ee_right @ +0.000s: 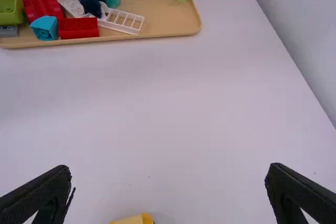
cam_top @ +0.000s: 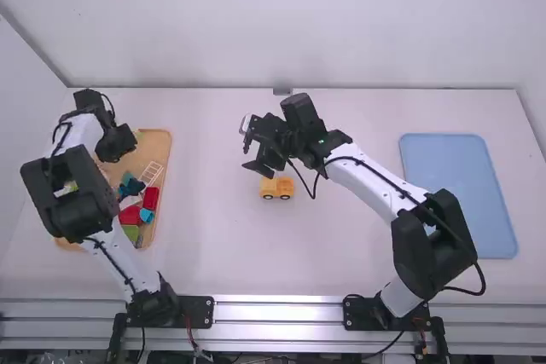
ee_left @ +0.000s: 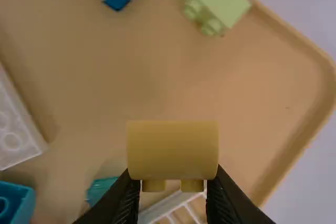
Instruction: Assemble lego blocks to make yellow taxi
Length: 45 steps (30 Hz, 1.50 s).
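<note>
Over the wooden tray (cam_top: 156,138), my left gripper (cam_top: 117,146) is shut on a yellow block; in the left wrist view the block (ee_left: 172,149) sits between the fingertips of that gripper (ee_left: 173,176), studs toward the fingers. The orange-yellow vehicle (cam_top: 277,187) with black wheels stands upright on the table near the middle. My right gripper (cam_top: 264,162) is just above and slightly beyond it. In the right wrist view the right gripper (ee_right: 170,174) is open, nothing between its fingers, and part of the vehicle (ee_right: 134,220) lies at the lower edge.
Loose bricks fill much of the tray, among them a red block (ee_right: 79,28), a white ladder piece (ee_right: 123,21) and a pale green block (ee_left: 218,2). A blue tray (cam_top: 459,193) lies at the right. White walls stand behind and beside the table.
</note>
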### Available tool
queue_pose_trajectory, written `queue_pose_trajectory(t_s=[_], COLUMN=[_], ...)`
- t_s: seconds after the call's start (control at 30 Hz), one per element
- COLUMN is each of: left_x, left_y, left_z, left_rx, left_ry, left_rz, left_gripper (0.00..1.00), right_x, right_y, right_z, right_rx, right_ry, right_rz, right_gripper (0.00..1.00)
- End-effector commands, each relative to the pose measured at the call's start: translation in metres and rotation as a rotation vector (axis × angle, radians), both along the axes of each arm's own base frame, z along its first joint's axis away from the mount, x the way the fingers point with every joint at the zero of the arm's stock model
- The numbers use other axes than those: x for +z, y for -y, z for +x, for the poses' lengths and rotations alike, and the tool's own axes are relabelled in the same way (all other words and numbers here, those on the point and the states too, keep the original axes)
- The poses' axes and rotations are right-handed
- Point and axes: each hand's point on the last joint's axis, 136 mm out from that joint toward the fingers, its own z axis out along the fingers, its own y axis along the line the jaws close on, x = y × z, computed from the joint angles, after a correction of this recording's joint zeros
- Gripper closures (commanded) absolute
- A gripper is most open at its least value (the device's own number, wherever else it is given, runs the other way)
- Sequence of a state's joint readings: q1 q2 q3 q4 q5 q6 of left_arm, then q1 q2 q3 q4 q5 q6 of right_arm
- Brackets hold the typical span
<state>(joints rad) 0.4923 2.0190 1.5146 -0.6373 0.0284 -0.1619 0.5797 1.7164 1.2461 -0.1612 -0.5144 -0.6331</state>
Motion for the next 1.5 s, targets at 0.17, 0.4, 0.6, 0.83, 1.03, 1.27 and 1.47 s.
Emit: queue_pose_trajectory(t_s=[0.17,0.4,0.6,0.83,1.03,1.27,1.47], left_x=[-0.034,-0.04,-0.039,-0.047,-0.053,-0.062,-0.064], left_y=[-0.007,-0.013,-0.014,-0.01,-0.011,-0.021,-0.024], left_z=[-0.02,-0.021,-0.019,-0.026,-0.025,-0.03,-0.029], left_rx=[0.052,0.065,0.08,0.155,0.198,0.25,0.25], left_ry=[-0.031,-0.037,-0.027,-0.067,-0.086,-0.089,-0.075], left_rz=[-0.156,-0.148,-0.148,-0.139,-0.075,-0.007,-0.002], left_gripper=[0.65,0.2,0.23,0.27,0.3,0.33,0.39], right_x=[0.014,0.014,0.014,0.014,0.014,0.013,0.013], right_y=[-0.002,-0.002,-0.002,-0.003,-0.002,-0.001,-0.002], right_z=[0.006,0.006,0.006,0.005,0.005,0.006,0.005], right_rx=[-0.002,-0.002,-0.002,0.001,-0.001,-0.004,-0.002], right_ry=[0.025,0.025,0.025,0.025,0.024,0.022,0.023], right_rz=[0.02,0.021,0.021,0.02,0.02,0.017,0.017], right_gripper=[0.02,0.01,0.02,0.02,0.01,0.01,0.01])
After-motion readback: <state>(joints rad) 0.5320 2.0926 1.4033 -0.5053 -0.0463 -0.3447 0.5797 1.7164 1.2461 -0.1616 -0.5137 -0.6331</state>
